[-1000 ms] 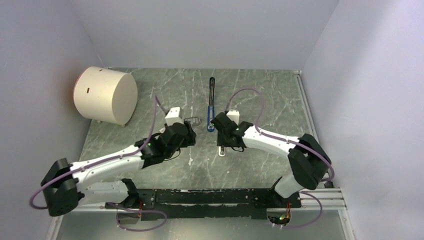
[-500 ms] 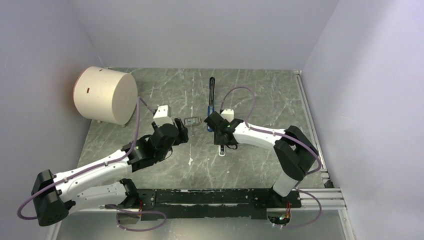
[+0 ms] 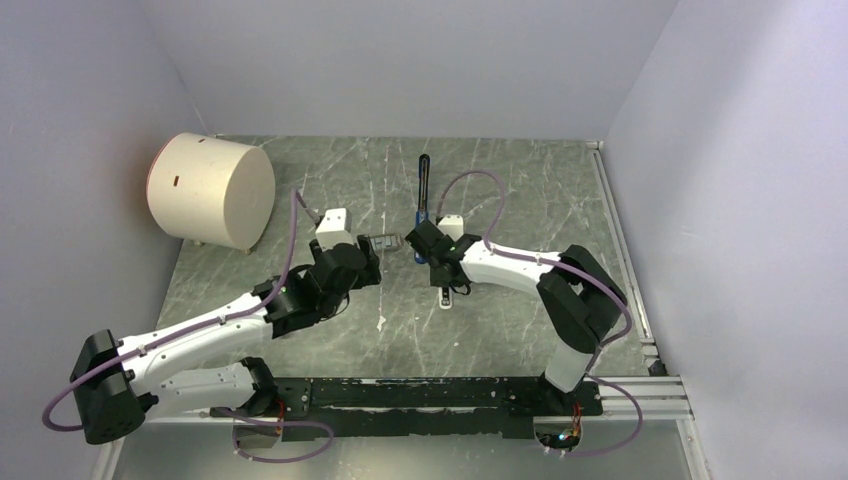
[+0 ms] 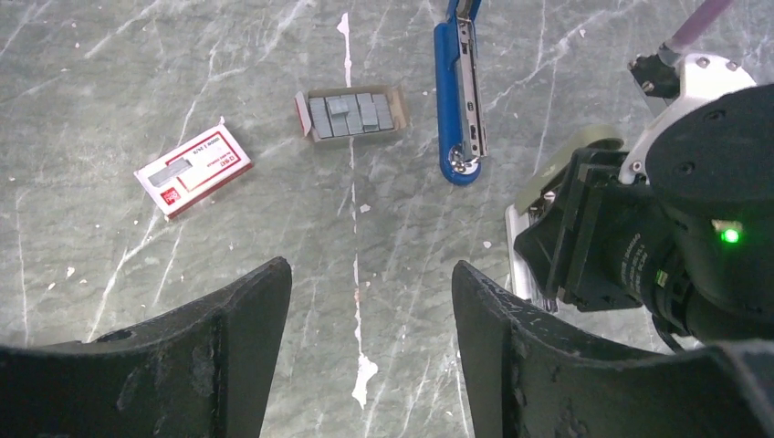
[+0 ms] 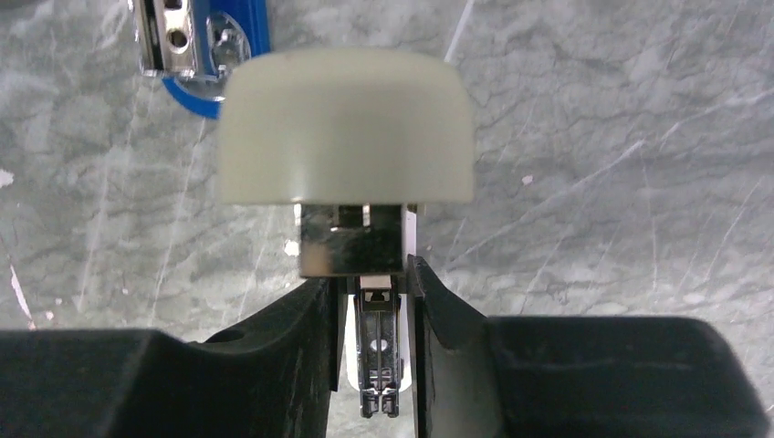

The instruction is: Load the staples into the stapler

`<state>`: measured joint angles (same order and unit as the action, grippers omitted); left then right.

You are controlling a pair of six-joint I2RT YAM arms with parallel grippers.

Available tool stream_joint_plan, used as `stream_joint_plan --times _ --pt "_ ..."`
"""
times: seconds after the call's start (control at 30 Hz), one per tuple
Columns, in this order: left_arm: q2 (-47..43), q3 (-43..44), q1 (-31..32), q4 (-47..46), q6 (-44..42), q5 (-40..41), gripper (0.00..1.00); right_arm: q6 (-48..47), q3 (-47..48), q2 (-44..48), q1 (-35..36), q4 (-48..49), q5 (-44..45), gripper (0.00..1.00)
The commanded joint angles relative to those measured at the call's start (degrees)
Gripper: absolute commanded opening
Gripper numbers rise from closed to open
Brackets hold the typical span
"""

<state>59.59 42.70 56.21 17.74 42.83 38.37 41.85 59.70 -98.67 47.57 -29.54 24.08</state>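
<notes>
The blue stapler (image 3: 423, 205) lies opened out flat at the table's far middle; it also shows in the left wrist view (image 4: 459, 100), and its near end shows in the right wrist view (image 5: 205, 55). An open tray of staples (image 4: 351, 114) lies just left of it (image 3: 383, 242). My right gripper (image 3: 432, 252) is shut on a pale off-white bar (image 5: 347, 128), its fingers (image 5: 438, 310) clamping the bar's metal channel just below the blue stapler's near end. My left gripper (image 4: 370, 347) is open and empty, above bare table near the tray (image 3: 365, 268).
A red and white staple box sleeve (image 4: 193, 169) lies left of the tray. A large cream cylinder (image 3: 210, 190) stands at the far left. The pale bar's lower end (image 3: 445, 298) rests on the table. A metal rail (image 3: 620, 240) runs along the right edge.
My right gripper has moved down a little. My left arm has risen a little.
</notes>
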Motion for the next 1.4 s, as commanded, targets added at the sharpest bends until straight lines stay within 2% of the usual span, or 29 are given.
stream_joint_plan --times 0.0,0.2,0.5,0.6,0.73,0.87,1.0,1.07,1.1,1.13,1.37 --pt "0.31 2.3 0.15 1.41 -0.38 1.18 0.71 -2.53 2.33 -1.21 -2.62 2.4 2.98 0.29" --pt "0.54 1.03 -0.83 0.63 0.19 -0.02 0.77 -6.48 5.02 -3.19 -7.2 5.44 2.83 0.29" --pt "1.14 -1.92 -6.69 -1.41 1.68 -9.36 0.78 -11.72 11.02 -9.87 -13.27 8.74 0.7 0.33" --pt "1.53 -2.54 -8.75 -1.8 2.23 -12.0 0.78 -12.33 11.15 -10.29 -13.66 9.25 -0.66 0.38" --pt "1.96 -3.21 -11.49 -2.48 2.04 -15.02 0.77 -12.61 10.33 -8.83 -13.72 9.07 -2.16 0.52" --pt "2.04 -3.28 -13.44 -2.73 1.87 -16.55 0.81 -12.58 10.21 -5.26 -13.73 7.0 -2.84 0.56" --pt "1.25 -3.06 -14.53 -1.96 2.22 -16.08 0.85 -12.31 10.43 -0.65 -13.6 4.5 -3.72 0.54" --pt "0.03 -2.4 -14.54 -3.39 -1.39 -17.91 0.86 -12.4 11.07 1.2 -13.22 3.79 -5.1 0.48" --pt "-0.61 -1.94 -14.51 -3.41 -2.75 -18.14 0.97 -12.54 11.67 1.82 -12.99 3.52 -5.95 0.46" --pt "-1.21 -1.27 -14.49 -2.53 -3.29 -17.52 0.98 -12.64 12.43 2.19 -12.59 3.3 -6.57 0.44" --pt "-4.17 6.04 -14.46 7.06 -4.79 -10.19 0.98 -13.41 21.3 -2.32 -6.37 2.79 -10.55 0.38"
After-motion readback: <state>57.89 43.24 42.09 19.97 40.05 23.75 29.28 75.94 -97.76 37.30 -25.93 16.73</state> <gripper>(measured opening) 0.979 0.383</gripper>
